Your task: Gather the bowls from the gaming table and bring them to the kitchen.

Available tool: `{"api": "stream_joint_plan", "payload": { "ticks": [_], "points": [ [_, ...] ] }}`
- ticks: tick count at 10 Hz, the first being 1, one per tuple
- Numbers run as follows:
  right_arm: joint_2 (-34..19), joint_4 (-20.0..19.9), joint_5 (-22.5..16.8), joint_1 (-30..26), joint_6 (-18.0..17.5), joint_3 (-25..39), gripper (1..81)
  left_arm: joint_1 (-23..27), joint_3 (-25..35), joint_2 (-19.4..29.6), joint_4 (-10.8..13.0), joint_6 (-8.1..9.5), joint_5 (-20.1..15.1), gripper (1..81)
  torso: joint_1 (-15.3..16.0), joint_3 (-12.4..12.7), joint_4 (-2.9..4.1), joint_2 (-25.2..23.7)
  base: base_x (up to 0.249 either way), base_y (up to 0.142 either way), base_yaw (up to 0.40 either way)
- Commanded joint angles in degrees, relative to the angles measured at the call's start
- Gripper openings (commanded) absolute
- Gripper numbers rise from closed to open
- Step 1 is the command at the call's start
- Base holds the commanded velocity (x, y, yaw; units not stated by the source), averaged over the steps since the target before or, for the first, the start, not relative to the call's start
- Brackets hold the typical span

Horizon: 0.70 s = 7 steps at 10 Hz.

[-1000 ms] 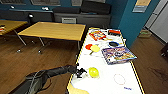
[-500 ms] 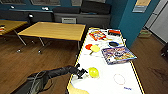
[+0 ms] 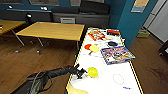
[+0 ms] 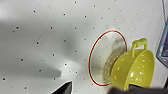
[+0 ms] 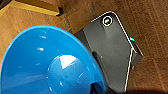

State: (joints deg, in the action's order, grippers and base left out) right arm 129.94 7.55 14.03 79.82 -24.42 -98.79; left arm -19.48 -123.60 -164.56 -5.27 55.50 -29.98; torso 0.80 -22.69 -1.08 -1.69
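The gaming table (image 3: 125,86) has a glossy white top with yellow edging. Near its front, a yellow-green perforated bowl (image 3: 92,72) with a small handle lies tilted (image 4: 135,68). My left gripper (image 3: 81,72) is right beside it, open, with one finger (image 4: 62,88) clear of the bowl and the other at its rim. Further back sit a red-orange bowl (image 3: 87,46), a pale yellow bowl (image 3: 94,48) and a dark blue bowl (image 3: 112,43). My right gripper (image 5: 100,88) is shut on a blue bowl (image 5: 45,65), held above the wooden floor.
Flat colourful game boxes (image 3: 117,54) (image 3: 95,35) lie on the white top, and a red ring (image 4: 107,57) is drawn on it. Orange wood-topped tables (image 3: 52,30) stand to the left and a dark sofa (image 3: 80,15) behind. My dark base (image 5: 112,55) is below the right arm.
My left gripper has reached a little further right, up to the yellow-green bowl. The other bowls and boxes have not moved.
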Motion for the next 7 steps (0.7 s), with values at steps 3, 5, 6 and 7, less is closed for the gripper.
{"api": "stream_joint_plan", "payload": {
  "ticks": [3,5,6,7],
  "points": [
    [-2.4,1.5,-2.8,-1.5,0.1,0.9,1.0,8.7,0.3,-0.3,-1.3,0.48,-2.1,81.1,0.0,0.0,0.0,0.0,0.0,0.0,0.0],
    [-2.2,1.6,-2.9,-1.5,0.1,0.7,1.0,9.0,-1.3,-1.4,-0.5,4.69,-5.2,81.1,0.0,0.0,0.0,0.0,0.0,0.0,0.0],
    [-2.0,1.6,-3.7,-1.8,0.1,0.5,1.0,9.2,-2.7,-2.2,-0.6,4.79,-7.7,81.1,0.0,0.0,0.0,0.0,0.0,0.0,0.0],
    [-1.9,1.6,-3.7,-1.9,0.1,0.5,1.0,9.4,-3.1,-2.4,-0.9,4.79,-8.0,81.1,0.0,0.0,0.0,0.0,0.0,0.0,0.0]
  ]
}}
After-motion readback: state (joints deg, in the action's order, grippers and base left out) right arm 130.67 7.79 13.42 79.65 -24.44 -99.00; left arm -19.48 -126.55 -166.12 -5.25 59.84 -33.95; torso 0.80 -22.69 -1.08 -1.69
